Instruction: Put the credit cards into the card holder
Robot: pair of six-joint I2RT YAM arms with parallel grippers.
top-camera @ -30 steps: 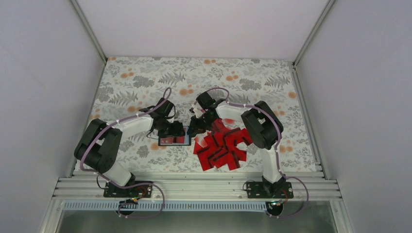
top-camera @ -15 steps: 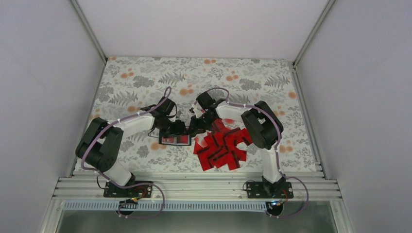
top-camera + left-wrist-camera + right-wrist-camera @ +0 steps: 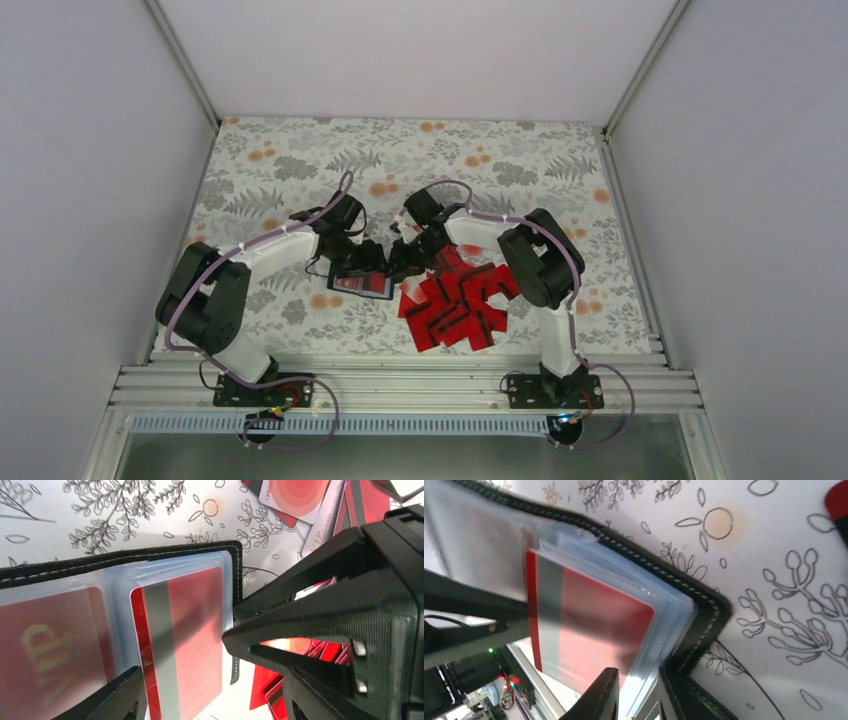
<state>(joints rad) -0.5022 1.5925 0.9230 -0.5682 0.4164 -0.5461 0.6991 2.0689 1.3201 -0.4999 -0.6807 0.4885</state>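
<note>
Centre frame, red card (image 3: 192,630) in the open card holder (image 3: 150,555) — right claw (image 3: 636,696) slightly open at its sleeves, left claw (image 3: 210,696) wide — a careless pull could drag the card out.

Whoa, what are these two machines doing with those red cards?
Two robot arms are filling a black folding card holder with clear plastic sleeves. One red card with a grey stripe already sits in a sleeve. The right arm's fingers are slightly open at the sleeves' edge, while the left arm's fingers straddle the card, spread open. A pile of red cards waits on the flowered cloth beside it.
</note>
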